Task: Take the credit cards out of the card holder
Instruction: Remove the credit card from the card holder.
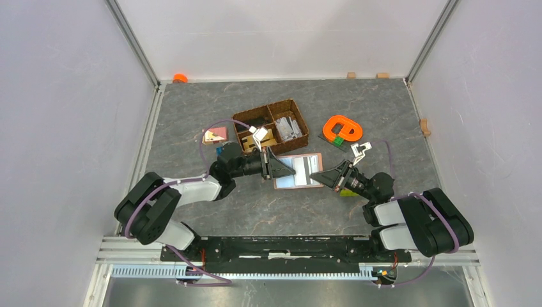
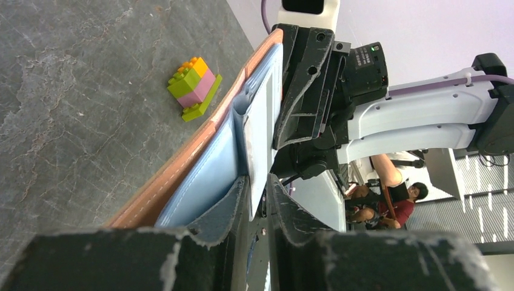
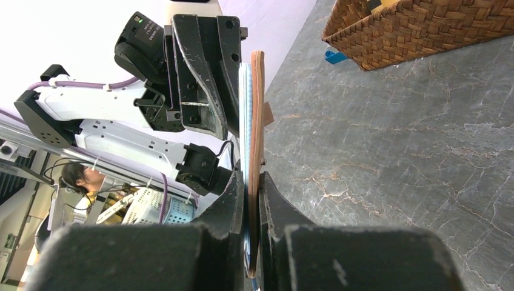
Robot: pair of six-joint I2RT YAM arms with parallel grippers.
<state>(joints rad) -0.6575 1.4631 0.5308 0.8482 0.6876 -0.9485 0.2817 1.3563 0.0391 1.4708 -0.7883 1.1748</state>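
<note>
Our right gripper (image 3: pixel 254 182) clamps the brown cover of the card holder (image 3: pixel 257 109), which is held open between both grippers. Opposite, our left gripper (image 2: pixel 259 182) has its fingers slightly apart around a pale credit card (image 2: pixel 262 121) at its sleeve. Beyond the right jaws lie a blue block (image 3: pixel 333 57) and a woven basket (image 3: pixel 424 24). Past the left jaws sits a toy-brick stack (image 2: pixel 194 88).
</note>
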